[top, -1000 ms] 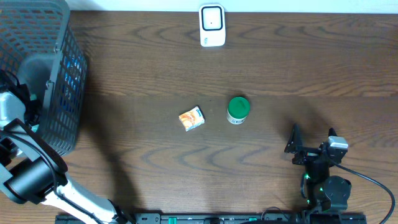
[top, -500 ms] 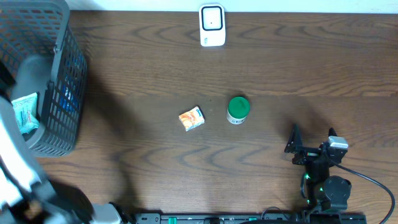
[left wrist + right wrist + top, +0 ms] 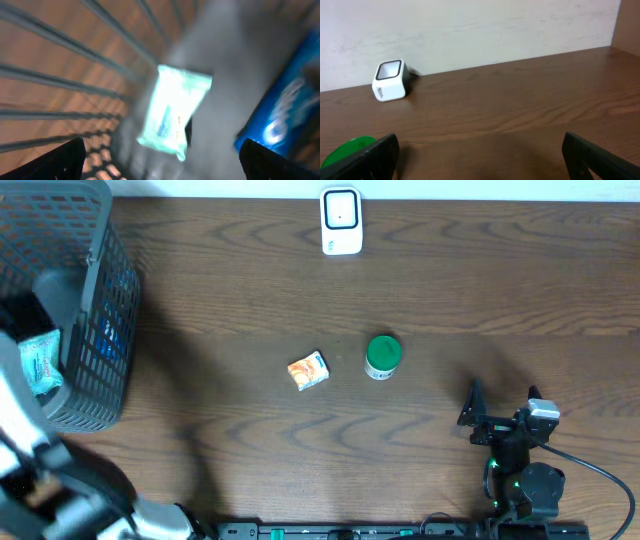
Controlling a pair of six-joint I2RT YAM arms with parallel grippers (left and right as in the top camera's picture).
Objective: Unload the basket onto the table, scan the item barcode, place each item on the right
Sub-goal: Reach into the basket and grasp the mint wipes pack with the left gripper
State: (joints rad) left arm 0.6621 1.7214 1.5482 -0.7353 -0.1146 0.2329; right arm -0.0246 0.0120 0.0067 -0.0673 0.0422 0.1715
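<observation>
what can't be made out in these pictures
Left wrist view: print on the pale green packet, motion-blurred; blue packet, cut off by the right edge.
Overhead: barcode on the orange box, too small.
Right wrist view: green tub, cut by the bottom edge.

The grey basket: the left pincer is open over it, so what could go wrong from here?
The open left pincer hangs close to the basket wires; lifting away carelessly could snag them. The orange box and green-lidded can sit close together; grasping one might knock the other.
</observation>
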